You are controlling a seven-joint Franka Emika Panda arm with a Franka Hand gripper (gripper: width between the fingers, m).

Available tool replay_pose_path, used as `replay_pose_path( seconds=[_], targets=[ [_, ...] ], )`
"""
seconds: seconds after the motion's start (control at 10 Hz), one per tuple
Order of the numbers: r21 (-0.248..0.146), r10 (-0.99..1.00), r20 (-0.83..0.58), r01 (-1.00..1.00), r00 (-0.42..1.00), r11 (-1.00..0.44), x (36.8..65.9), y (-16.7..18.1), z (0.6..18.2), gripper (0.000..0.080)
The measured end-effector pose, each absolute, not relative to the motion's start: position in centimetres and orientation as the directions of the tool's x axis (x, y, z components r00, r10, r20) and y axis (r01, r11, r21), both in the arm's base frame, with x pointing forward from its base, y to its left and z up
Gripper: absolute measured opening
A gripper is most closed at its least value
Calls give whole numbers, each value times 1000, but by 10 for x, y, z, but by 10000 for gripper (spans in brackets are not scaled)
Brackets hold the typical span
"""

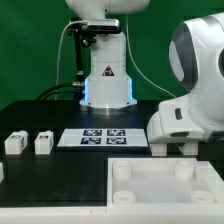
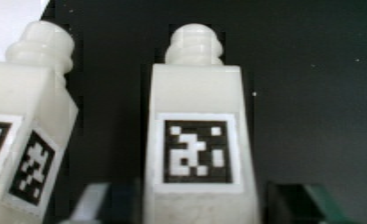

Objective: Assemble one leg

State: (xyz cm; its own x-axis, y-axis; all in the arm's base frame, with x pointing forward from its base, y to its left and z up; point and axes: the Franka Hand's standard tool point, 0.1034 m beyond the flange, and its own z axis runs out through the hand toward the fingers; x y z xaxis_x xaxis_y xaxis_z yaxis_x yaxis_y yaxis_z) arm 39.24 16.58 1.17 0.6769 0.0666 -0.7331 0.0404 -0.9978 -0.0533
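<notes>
The leg [image 2: 201, 130] rests on the dark table, its marker facing the wrist camera and a second leg [image 2: 20, 135] just beside it. Your gripper [image 2: 206, 200] straddles it, fingers [image 2: 315, 198] spread and touching nothing. Centre over this leg, keep the near finger clear of the neighbour, and close squarely on the flat sides.

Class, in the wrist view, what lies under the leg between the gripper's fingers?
Black table shows around the leg; the open gripper straddles it. The spot directly underneath is covered by the leg itself.
</notes>
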Motion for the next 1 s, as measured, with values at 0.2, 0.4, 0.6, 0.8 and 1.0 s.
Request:
replay_pose_path(
  seconds=[0.2, 0.4, 0.6, 0.8, 1.0],
  targets=[
    [-53, 67, -733, 40, 677, -998, 392, 166, 12, 290],
    [-53, 67, -733, 40, 677, -998, 392, 166, 12, 290],
    [-53, 67, -733, 40, 677, -998, 392, 166, 12, 290],
    [-80, 97, -734, 57, 672, -995, 405, 157, 27, 290],
    [-118, 136, -706, 74, 695, -990, 434, 143, 62, 291]
  ],
)
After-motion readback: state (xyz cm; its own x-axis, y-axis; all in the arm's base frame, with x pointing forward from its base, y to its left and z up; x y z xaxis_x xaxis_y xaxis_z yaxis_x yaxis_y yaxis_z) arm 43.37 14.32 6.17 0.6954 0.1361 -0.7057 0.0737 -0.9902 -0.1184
